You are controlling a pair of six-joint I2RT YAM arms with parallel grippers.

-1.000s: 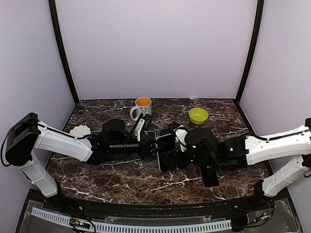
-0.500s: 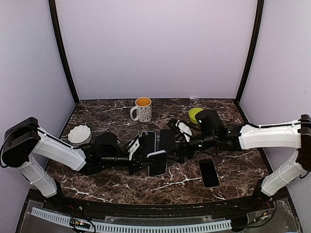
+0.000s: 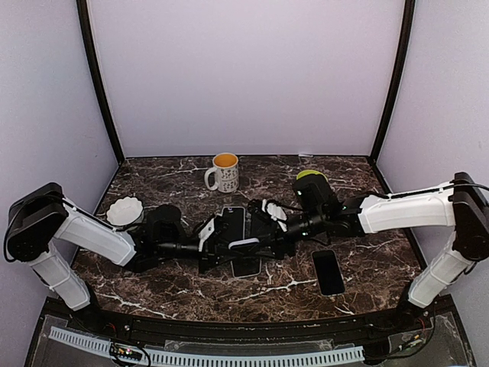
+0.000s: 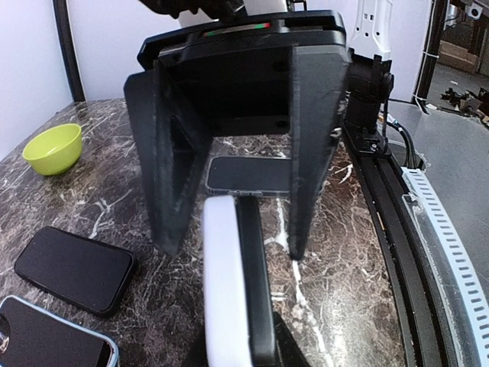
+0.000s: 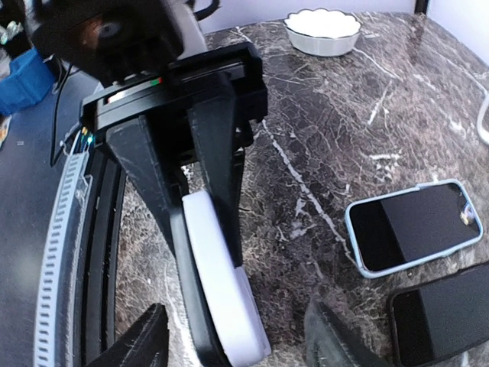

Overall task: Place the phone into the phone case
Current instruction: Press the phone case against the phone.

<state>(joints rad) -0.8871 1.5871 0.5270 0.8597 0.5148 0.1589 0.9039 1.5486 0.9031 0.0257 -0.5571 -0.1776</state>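
Left end effector (image 3: 229,246) grips the phone (image 4: 257,306) and white case (image 4: 221,290) on edge
Right end effector (image 4: 233,229) open, jaws straddling the phone's end

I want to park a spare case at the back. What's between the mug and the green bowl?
Nothing. In the top view, only bare marble table lies between the mug and the green bowl.
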